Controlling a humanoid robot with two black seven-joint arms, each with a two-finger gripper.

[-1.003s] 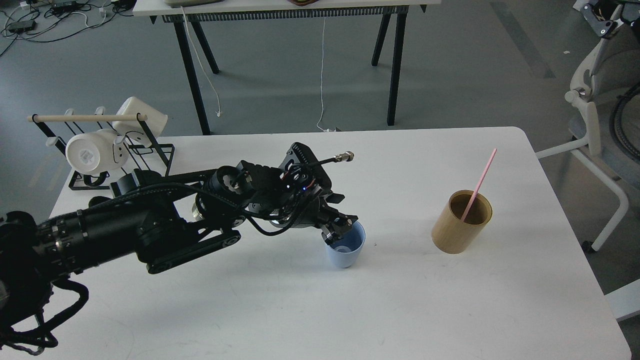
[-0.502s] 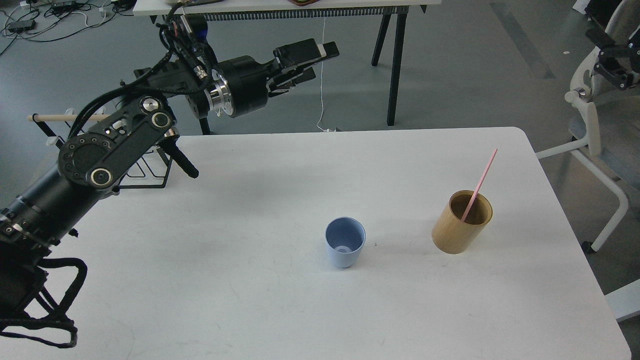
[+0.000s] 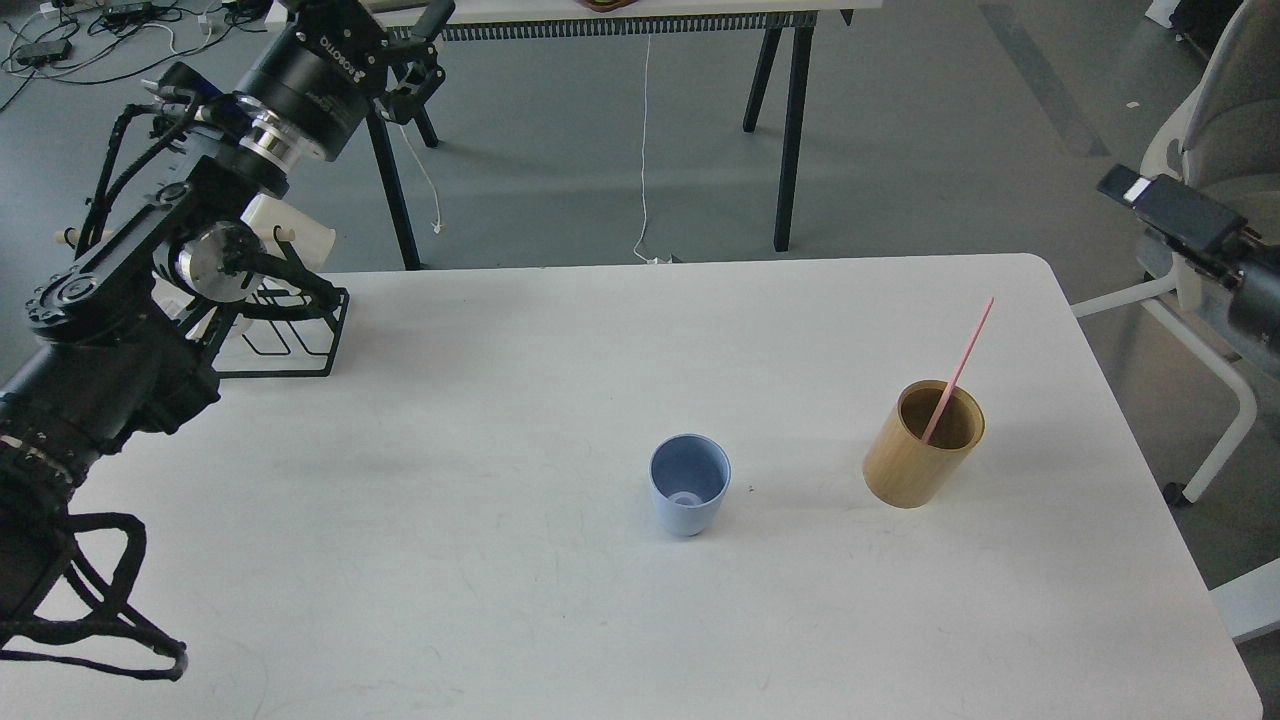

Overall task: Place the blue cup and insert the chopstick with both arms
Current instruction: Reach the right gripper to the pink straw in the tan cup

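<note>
- since the earlier frame your left gripper (image 3: 420,45) has swung up, far behind and left of the blue cup (image 3: 689,497); i cannot tell its jaw state.
- your right gripper (image 3: 1150,195) enters; state unclear too.
- chopstick (image 3: 958,368) leans in the wooden cylinder (image 3: 915,465), forward-left of the right gripper: pinch it above the rim, lift straight.

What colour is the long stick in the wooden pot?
Pink. The chopstick leans in the tan wooden pot, clearest in the head view.

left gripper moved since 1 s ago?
Yes. The left gripper left the blue cup and swung up and back-left, now above the black rack.
</note>
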